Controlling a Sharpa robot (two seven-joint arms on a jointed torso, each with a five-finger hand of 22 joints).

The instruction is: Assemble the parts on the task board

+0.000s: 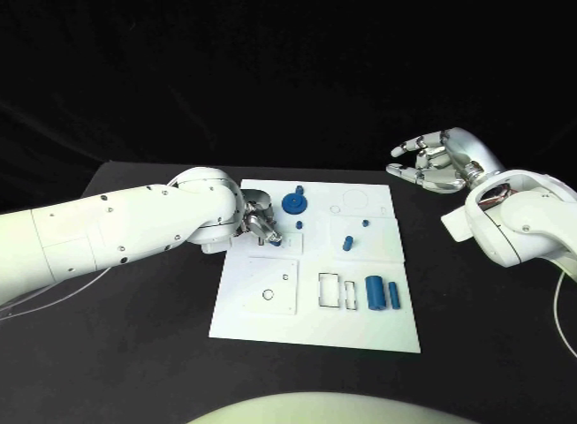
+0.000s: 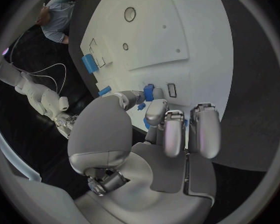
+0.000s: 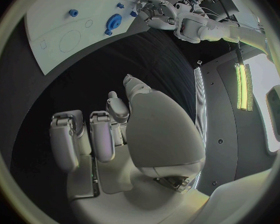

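Task board (image 1: 316, 318) lies flat on the black tabletop (image 1: 135, 353), long axis running away from the robot.

Head view: left hand (image 1: 262, 225) sits over the board's left edge, fingers curled down at a small blue part (image 1: 299, 223) just beside its fingertips; can't tell from here if it's pinched. Blue gear (image 1: 297, 207) is just beyond that hand, touching distance. A peg (image 1: 348, 243) lies further across the board toward the right arm; two blue cylinders (image 1: 383, 293) lie side by side nearer the robot, axes along the board. Right hand (image 1: 435, 161) is raised off the board's far corner, well apart from every part, fingers curled nearly shut, holding nothing. Left hand is clearly nearer the work.

Left wrist view: left hand (image 2: 171, 129), fingers together and bent toward small blue pieces (image 2: 149, 92) at the fingertips; contact likely, grip not confirmed. Board (image 2: 196, 30) stretches ahead of the fingers.

Right wrist view: right hand (image 3: 109, 134), fingers nearly shut, empty; gear (image 3: 114, 21) far ahead of it.

No readable writing or labels.
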